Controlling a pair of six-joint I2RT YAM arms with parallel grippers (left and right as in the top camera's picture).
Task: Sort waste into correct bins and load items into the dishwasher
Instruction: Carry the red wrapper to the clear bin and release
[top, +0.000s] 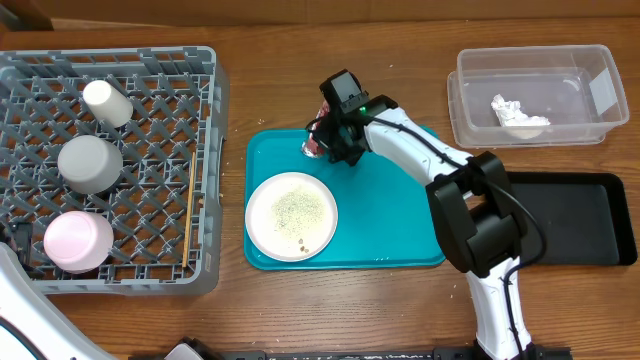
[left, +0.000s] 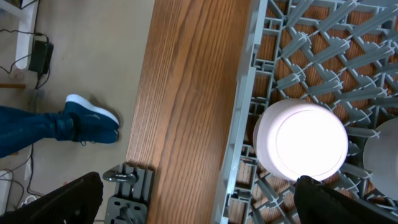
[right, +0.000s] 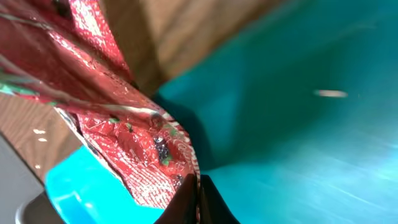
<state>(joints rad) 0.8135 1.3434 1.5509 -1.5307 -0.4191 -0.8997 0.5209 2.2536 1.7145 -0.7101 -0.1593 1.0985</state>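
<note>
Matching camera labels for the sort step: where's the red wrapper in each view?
Overhead: red wrapper at the upper-left corner of the teal tray, pinched in the right claw.
Left wrist: not in it; the grey rack and a bowl show.
Right wrist: fills the left side, very close up.
Shared landmark: the teal tray, in the overhead and right wrist views.

No writing can be read anywhere. The small crinkled red foil wrapper (right: 124, 130) shows only dark, blurred specks of print, and the pale sticker (top: 603, 92) on the clear plastic rectangular tub (top: 466, 100) looks blank.
</note>
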